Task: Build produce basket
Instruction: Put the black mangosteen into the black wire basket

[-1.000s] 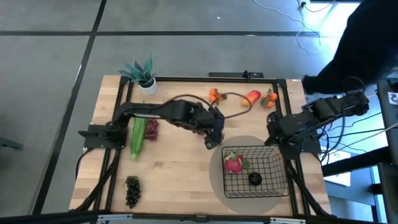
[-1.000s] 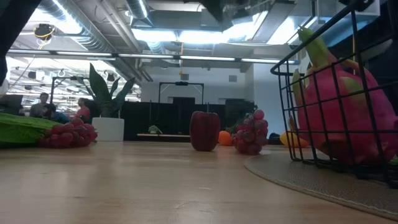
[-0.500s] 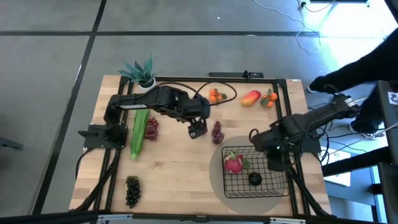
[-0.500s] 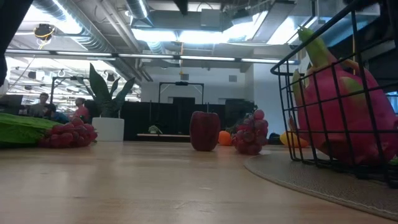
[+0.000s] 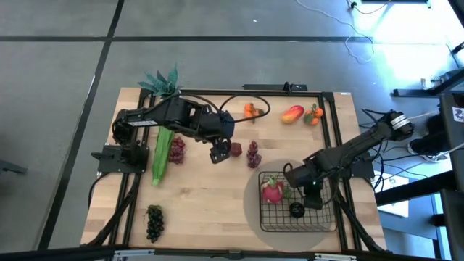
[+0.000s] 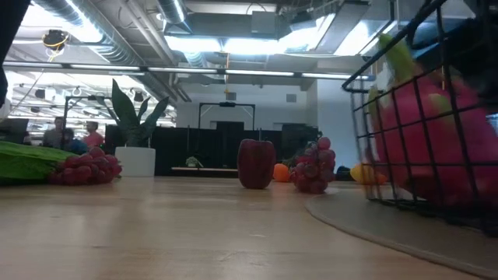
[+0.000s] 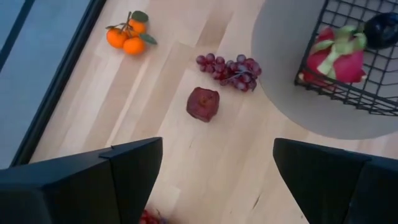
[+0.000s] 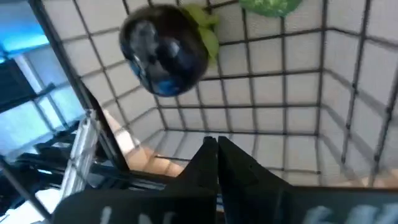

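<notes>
Pale wooden desk [image 5: 210, 210], grey floor all round, and on its near right part a round grey mat [image 5: 255, 217] carrying the basket [image 5: 324, 217]. Inside it you have the pink dragon fruit [image 5: 272, 190] at the left end and a dark round fruit [image 5: 297, 209] near the front wall; a small green fruit sits just right of the dragon fruit.

Your right gripper [image 5: 313, 196] is inside the basket with its fingers pressed together and nothing between them, just beside the dark fruit. Lift it straight up so it clears the wire; the basket looks blurred in the low view, so it may be getting nudged.

Your left gripper [image 5: 220, 151] hangs over the middle of the desk, fingers spread wide and empty. Just beside it sit a dark red fruit [image 7: 203, 103] and a purple grape bunch [image 7: 228, 67]. I would judge one of these the next pick: centre over it, come down square, close gently.

Toward the far edge lie the tangerines [image 5: 250, 110] and the mango [image 5: 293, 113]; the green stalk [image 5: 160, 154] is near the left edge, dark grapes [image 5: 154, 221] near the front left corner.
</notes>
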`<state>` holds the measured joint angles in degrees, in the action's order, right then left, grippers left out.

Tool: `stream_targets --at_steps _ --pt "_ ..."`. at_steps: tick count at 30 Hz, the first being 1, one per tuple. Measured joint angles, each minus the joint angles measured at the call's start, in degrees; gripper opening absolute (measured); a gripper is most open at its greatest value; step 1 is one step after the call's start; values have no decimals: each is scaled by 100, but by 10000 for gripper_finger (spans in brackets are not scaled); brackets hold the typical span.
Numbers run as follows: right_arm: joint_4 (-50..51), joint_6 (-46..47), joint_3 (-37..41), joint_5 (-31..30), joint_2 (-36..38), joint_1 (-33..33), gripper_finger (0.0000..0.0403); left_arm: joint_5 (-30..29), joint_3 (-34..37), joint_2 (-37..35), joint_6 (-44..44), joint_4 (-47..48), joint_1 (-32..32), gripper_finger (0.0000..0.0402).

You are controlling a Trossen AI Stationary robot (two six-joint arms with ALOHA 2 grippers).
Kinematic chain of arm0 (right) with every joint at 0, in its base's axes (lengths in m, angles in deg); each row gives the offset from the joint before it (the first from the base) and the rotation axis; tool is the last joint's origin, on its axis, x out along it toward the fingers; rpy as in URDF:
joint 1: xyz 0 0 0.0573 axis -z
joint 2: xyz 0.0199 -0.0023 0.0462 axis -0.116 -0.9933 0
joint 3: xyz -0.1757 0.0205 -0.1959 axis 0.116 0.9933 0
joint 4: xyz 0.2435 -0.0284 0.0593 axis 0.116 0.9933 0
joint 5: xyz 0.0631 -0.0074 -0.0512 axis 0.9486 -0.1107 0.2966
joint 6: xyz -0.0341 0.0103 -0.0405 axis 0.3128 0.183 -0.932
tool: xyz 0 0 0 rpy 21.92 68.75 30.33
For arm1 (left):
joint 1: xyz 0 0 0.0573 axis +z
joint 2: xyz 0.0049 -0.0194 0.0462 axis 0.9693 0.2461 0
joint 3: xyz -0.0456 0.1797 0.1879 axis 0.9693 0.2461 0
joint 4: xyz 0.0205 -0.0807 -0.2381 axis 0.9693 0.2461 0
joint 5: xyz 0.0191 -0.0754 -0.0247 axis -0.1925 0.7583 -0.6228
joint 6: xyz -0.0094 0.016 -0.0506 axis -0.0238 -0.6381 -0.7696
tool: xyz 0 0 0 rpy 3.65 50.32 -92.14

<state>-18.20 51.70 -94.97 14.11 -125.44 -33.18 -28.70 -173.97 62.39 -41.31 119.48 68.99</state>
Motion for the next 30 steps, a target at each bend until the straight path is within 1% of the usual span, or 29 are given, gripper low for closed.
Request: stream_targets --at_steps 4,8,11,14,18,21,24,28,30 --pt "-111 -109 -7 60 -99 -133 0 4 0 1 -2 -7 -4 295" --pt "-75 -162 -216 -309 -43 -186 0 -3 0 2 -6 -11 0 295" --pt "6 -157 -350 -473 -10 -188 0 -1 0 2 -6 -11 -5 295" --pt "244 -156 -589 -695 48 -188 0 -3 0 4 -8 -13 0 295" --pt "412 -181 -1106 -729 203 -260 0 -3 0 4 -11 -15 0 295" --pt "401 -306 -1491 -609 299 -510 0 -3 0 4 -4 -15 -2 295" --pt "378 -306 -1693 -471 305 -874 0 -5 0 7 106 -14 0 295" --pt "-78 -103 -1676 -350 220 -1399 0 -46 0 7 332 -15 -1 295" --pt "-353 70 -1629 -343 118 -1559 0 -68 0 7 440 -17 -1 295"
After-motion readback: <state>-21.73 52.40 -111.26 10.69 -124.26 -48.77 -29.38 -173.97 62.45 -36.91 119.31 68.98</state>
